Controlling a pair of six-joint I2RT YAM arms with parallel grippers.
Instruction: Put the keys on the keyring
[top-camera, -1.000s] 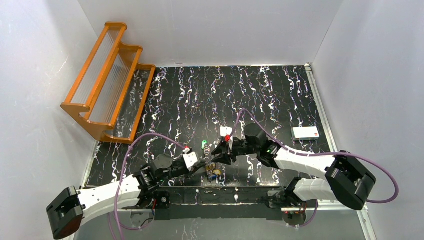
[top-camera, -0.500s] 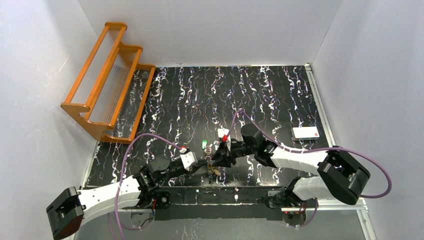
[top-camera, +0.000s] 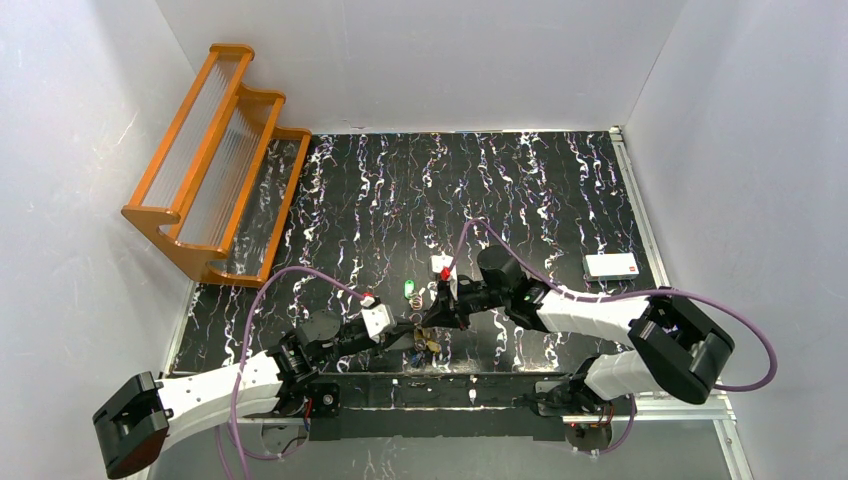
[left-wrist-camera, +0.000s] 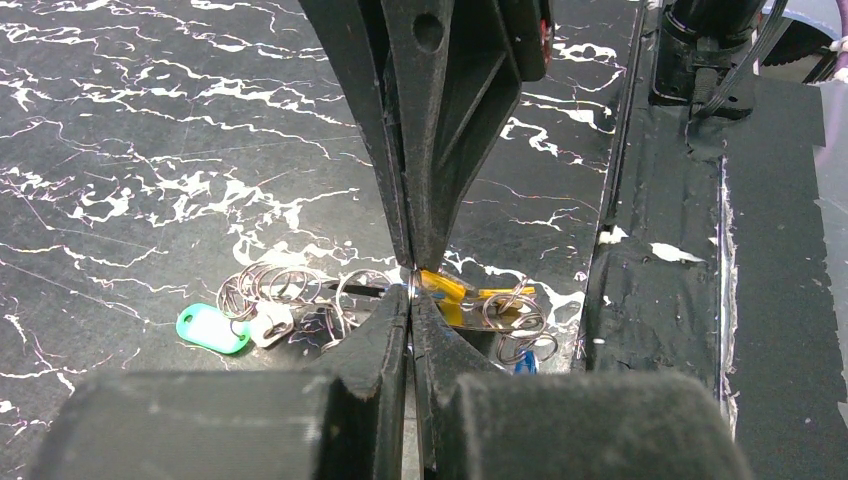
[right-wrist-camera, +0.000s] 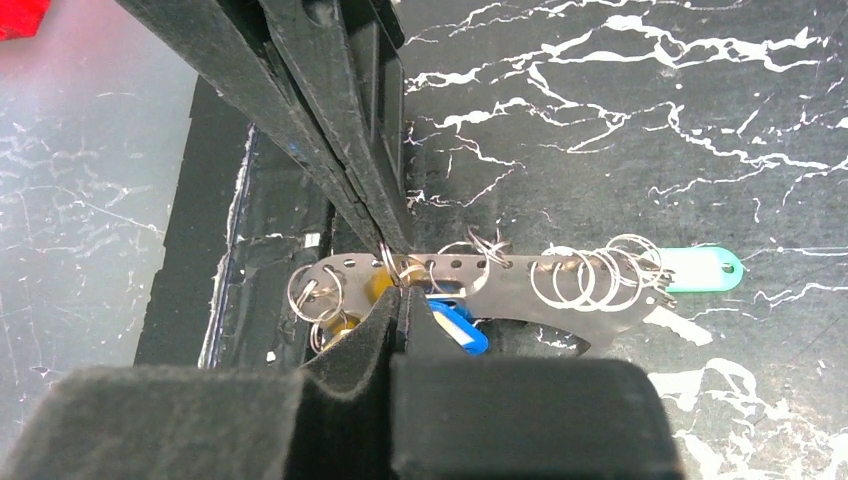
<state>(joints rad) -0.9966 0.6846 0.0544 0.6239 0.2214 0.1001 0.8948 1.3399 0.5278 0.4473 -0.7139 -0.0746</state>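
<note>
Where both pinch: flat grey-silver metal keyring (right-wrist-camera: 510, 285).
Left gripper (left-wrist-camera: 410, 302): clamped on the keyring's thin ring.
Right gripper (right-wrist-camera: 397, 292): clamped there too.
Small coloured-headed keys (right-wrist-camera: 455, 328): touching the keyring.

White-and-black arms (top-camera: 215, 385), purple cables (top-camera: 300, 268)
</note>
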